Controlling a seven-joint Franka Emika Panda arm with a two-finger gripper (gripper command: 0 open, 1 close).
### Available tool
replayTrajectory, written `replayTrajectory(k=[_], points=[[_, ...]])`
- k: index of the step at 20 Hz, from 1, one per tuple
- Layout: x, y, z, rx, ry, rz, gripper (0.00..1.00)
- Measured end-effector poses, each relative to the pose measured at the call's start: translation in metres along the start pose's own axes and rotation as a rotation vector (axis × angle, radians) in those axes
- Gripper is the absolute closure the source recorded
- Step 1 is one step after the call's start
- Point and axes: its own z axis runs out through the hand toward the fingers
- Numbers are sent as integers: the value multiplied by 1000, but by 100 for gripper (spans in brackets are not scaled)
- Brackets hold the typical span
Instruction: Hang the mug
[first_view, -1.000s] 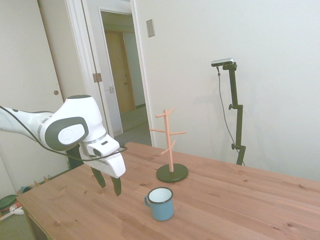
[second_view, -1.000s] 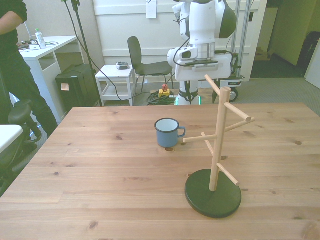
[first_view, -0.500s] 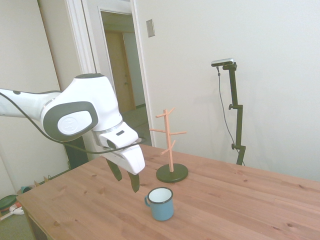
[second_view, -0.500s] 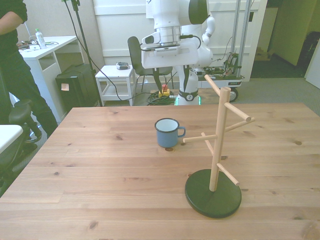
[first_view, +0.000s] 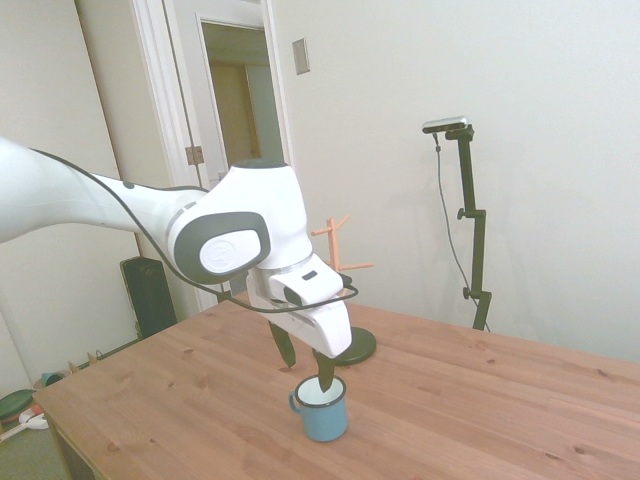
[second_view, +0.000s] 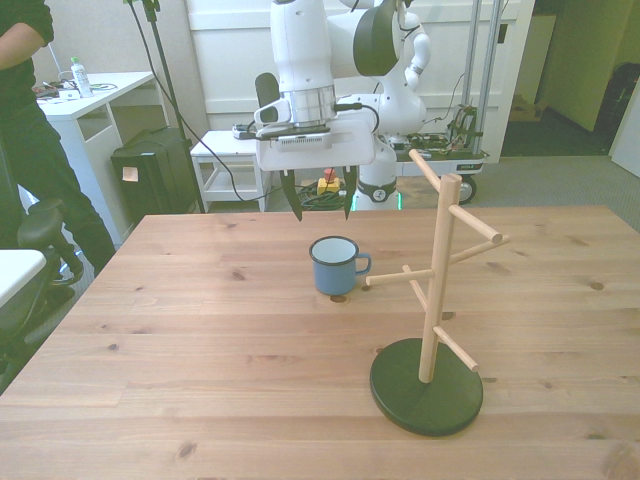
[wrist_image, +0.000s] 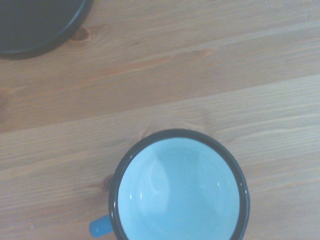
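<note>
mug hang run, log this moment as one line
phase: approach | pincer: open, above and behind mug, empty | small light-blue enamel mug: upright on wooden table, untouched | wooden peg mug tree with dark round base: bare

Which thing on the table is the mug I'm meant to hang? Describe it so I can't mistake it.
On the wooden table, find the wooden peg tree on its dark round base. The mug stands upright beside it, toward the front view's left, just below the open gripper. It is the only small light-blue cup: white inside, thin dark rim, loop handle toward the tree.
</note>
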Motion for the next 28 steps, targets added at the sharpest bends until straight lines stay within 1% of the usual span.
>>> replayTrajectory(k=[4,7,11,18,19,23,28], points=[[18,-4,17,-16,-17,22,0],[27,-6,23,-18,-22,34,0],[33,-12,36,-36,-33,33,0],[38,-30,72,-66,-43,11,0],[39,-31,76,-72,-46,11,100],[42,-36,87,-86,-54,6,100],[36,-41,89,-98,-52,-20,100]])
